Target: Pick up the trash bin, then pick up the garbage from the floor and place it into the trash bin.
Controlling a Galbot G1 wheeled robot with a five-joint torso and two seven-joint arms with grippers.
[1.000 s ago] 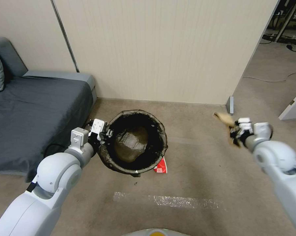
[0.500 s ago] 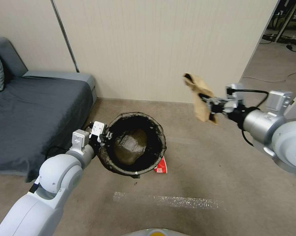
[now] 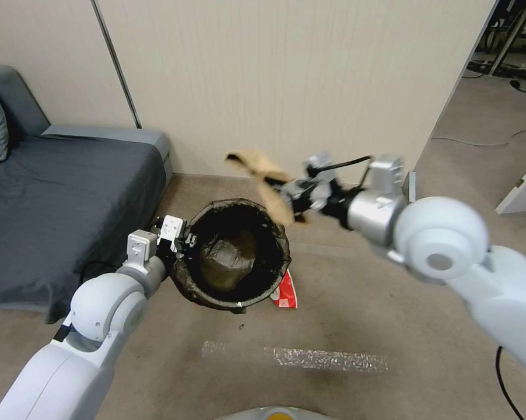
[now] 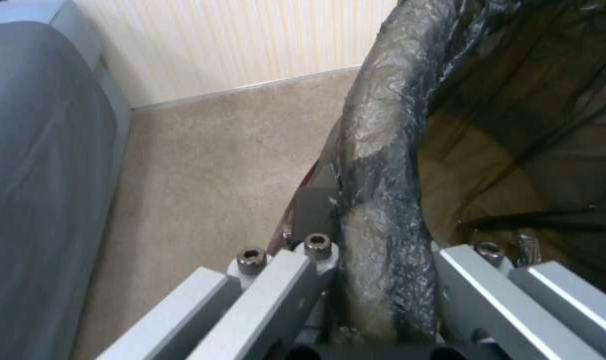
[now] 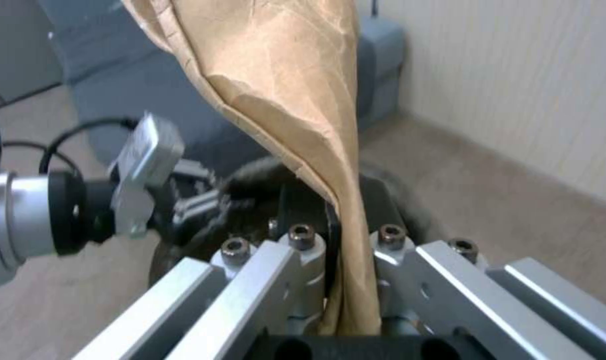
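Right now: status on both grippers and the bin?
Left gripper shut on trash bin rim. Right gripper shut on tan paper bag, at bin's far rim. Red wrapper on floor beside bin.

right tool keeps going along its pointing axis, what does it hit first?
Probably nothing at once: the right tool, shut on the tan paper bag, points across above the trash bin towards the sofa. The sofa looks like the first thing in line, though depth is unclear.

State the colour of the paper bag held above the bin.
Tan brown paper bag, clearest in the right wrist view.
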